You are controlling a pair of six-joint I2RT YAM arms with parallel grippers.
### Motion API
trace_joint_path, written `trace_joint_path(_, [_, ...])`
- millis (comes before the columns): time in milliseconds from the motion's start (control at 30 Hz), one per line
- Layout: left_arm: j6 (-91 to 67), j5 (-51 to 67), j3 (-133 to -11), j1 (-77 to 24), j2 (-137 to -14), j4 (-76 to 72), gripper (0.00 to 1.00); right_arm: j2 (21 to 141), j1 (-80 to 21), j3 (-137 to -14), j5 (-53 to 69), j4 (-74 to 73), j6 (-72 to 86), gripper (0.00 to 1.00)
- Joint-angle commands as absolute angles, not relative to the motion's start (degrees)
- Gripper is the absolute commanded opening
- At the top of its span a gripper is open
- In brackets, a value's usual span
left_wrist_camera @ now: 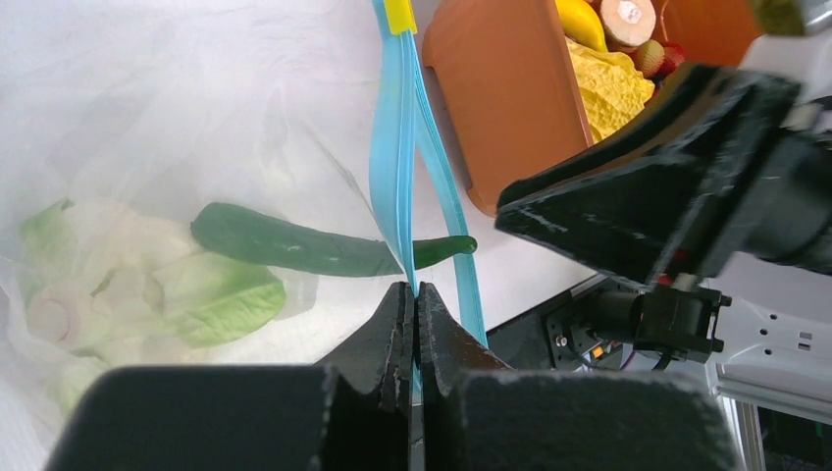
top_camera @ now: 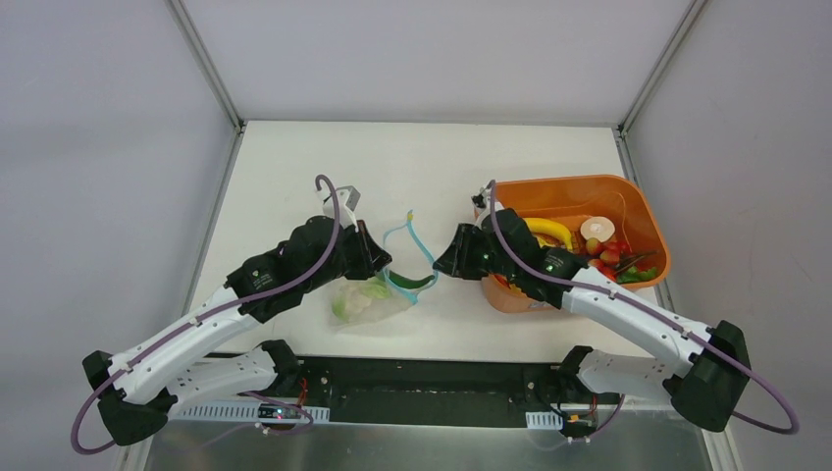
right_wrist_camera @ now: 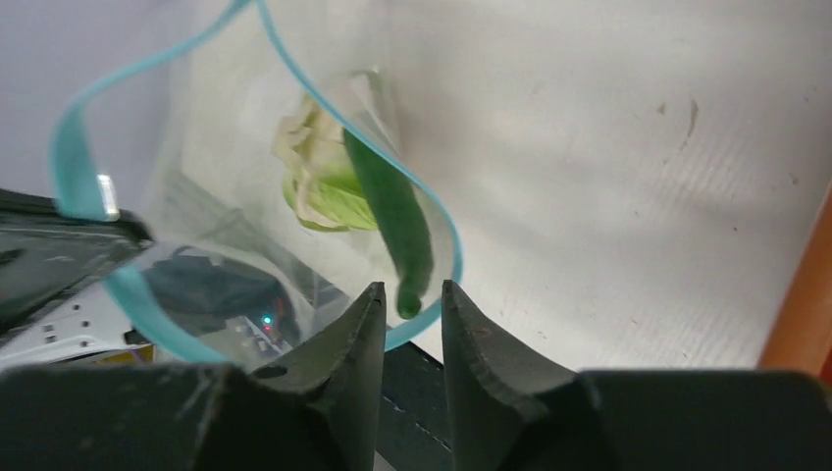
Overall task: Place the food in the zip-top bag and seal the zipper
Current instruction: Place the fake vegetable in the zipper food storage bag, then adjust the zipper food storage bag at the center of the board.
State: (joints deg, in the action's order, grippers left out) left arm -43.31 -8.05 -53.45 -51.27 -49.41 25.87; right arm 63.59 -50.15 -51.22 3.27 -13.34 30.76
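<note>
The clear zip-top bag (top_camera: 368, 299) lies between my arms with its mouth held open toward the tub. Its blue zipper (top_camera: 412, 245) forms a loop. Inside lie a pale green cabbage piece (left_wrist_camera: 211, 294) and a long green cucumber (left_wrist_camera: 285, 243), whose tip pokes out at the mouth. My left gripper (left_wrist_camera: 413, 289) is shut on the zipper strip (left_wrist_camera: 392, 147) at the bag's near edge. My right gripper (right_wrist_camera: 412, 294) is open, its fingertips just in front of the bag's mouth rim (right_wrist_camera: 446, 240) and the cucumber's tip (right_wrist_camera: 407, 304), touching neither that I can see.
The orange tub (top_camera: 643, 211) stands at the right and holds more food: a yellow banana (top_camera: 549, 231), a mushroom (top_camera: 596, 228), red pieces (top_camera: 608, 257) and a yellow leafy piece (left_wrist_camera: 608, 88). The table's front edge and the arm bases lie just below the bag.
</note>
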Motion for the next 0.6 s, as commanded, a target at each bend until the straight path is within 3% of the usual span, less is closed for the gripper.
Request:
trace_joint_path(0, [-44.2,-9.29,-53.35,-50.72,-48.33,23.73,0.0,64.71,-50.05,-49.62,3.0,-12.21,33.04,0.27])
trace_joint_path(467, [-44.05,-10.26,-52.82,-50.75,-47.33,24.42,0.0,72.68,-49.91,-50.04,6.57,-8.98,33.77,0.25])
trace_joint_path(567, [-43.94,-10.3,-53.05,-50.8,-47.37,24.63,0.0,72.86,-49.77,-50.48,9.54,-7.04,33.87,0.07])
